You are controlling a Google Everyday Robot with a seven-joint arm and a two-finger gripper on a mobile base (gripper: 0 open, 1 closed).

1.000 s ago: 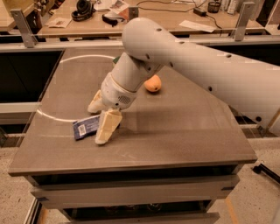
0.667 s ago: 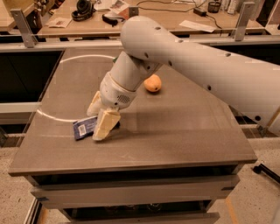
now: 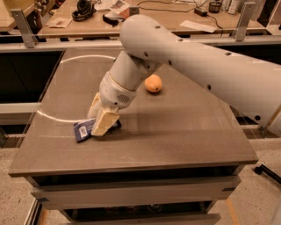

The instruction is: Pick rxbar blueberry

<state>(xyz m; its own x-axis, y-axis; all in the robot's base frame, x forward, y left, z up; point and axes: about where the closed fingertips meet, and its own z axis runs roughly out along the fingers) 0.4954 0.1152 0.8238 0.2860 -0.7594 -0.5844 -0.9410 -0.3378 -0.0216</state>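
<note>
The rxbar blueberry [image 3: 82, 130], a flat dark blue bar with a white label patch, lies on the brown table [image 3: 175, 132] near its front left. My gripper [image 3: 98, 117] points down over the bar's middle, with the cream fingers [image 3: 104, 123] on either side of it, closed against the wrapper. The bar still rests on the table top. Its left end and a dark sliver at its right end show; the middle is hidden behind the near finger.
An orange round fruit [image 3: 153, 83] sits on the table behind and to the right of the gripper. My big white arm [image 3: 210, 66] reaches in from the right. A cluttered desk [image 3: 88, 13] stands behind the table.
The two fingers have drawn closer together around the bar and the gripper has shifted slightly left. The bar and the fruit have not moved.
</note>
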